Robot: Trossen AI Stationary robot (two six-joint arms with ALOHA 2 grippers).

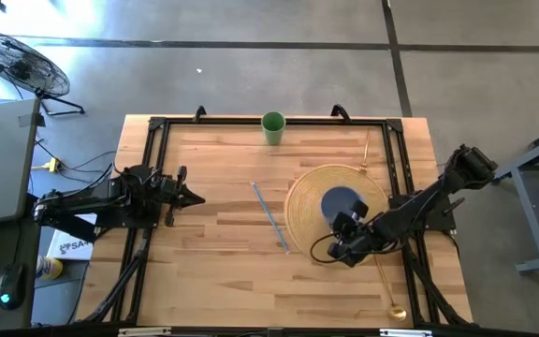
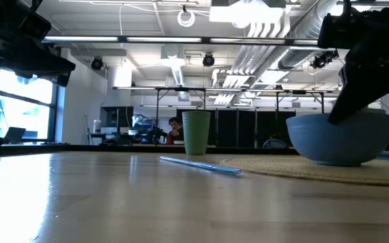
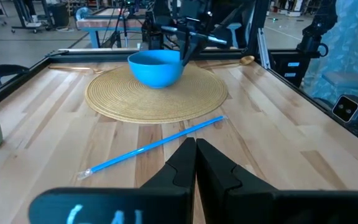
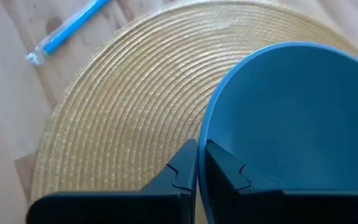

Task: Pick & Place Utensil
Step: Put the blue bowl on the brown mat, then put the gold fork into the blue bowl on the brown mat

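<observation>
A blue bowl [image 1: 342, 199] stands on a round woven placemat [image 1: 307, 211] at the table's right. My right gripper [image 1: 343, 221] reaches in slanting down and is shut on the bowl's rim. A blue straw in a clear wrapper [image 1: 271, 217] lies flat on the wood left of the mat. A long gold spoon [image 1: 383, 273] lies near the right rail, and a second gold utensil [image 1: 365, 150] lies beyond the mat. My left gripper [image 1: 195, 198] waits shut at the table's left, touching nothing. My right gripper pinches the bowl's rim [image 4: 202, 138] on the bowl's near side, one finger [image 4: 182, 165] outside the wall and the other [image 4: 225, 168] inside. The fingers slant down from the table's near right. The bowl [image 2: 340, 138] stays upright with its base on the placemat [image 2: 282, 165].
A green cup [image 1: 273, 126] stands at the middle of the far edge. Black rails frame the tabletop. Bare wood lies between the straw [image 3: 154, 146] and my left gripper [image 3: 196, 149].
</observation>
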